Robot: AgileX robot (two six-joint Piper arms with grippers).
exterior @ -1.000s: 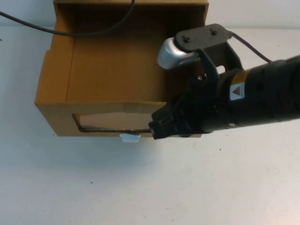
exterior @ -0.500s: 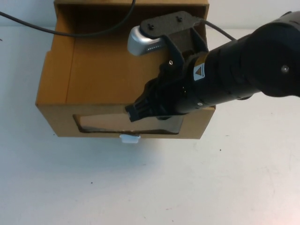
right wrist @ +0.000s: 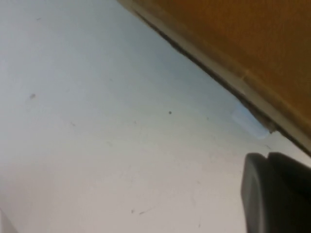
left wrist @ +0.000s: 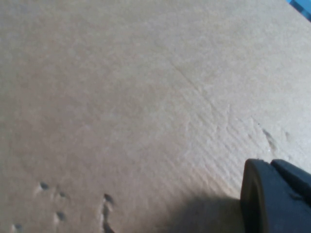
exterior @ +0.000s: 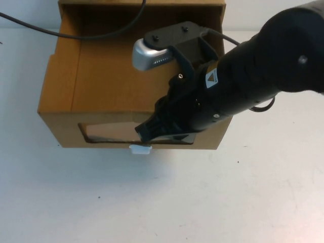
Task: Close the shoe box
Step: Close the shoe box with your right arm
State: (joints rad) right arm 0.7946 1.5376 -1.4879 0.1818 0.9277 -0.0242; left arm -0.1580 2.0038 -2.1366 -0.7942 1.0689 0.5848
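The shoe box [exterior: 116,76] is a brown cardboard drawer-style box; its open tray is pulled toward me. Its front panel has a clear window [exterior: 109,132] with a small white pull tab [exterior: 140,149] below it. My right gripper [exterior: 144,130] is shut and empty, and hangs over the front panel just above the tab. In the right wrist view my right gripper [right wrist: 268,158] is over the white table, near the box's bottom edge [right wrist: 233,39] and the tab [right wrist: 248,121]. My left gripper [left wrist: 270,164] is shut, close against plain cardboard [left wrist: 121,97]; it is out of the high view.
The box rests on a white table [exterior: 202,202]. A black cable [exterior: 76,34] runs across the back of the box. My right arm [exterior: 263,71] covers the box's right side.
My right arm has swung left along the front panel, from just right of the white tab to above it. The box has not moved.
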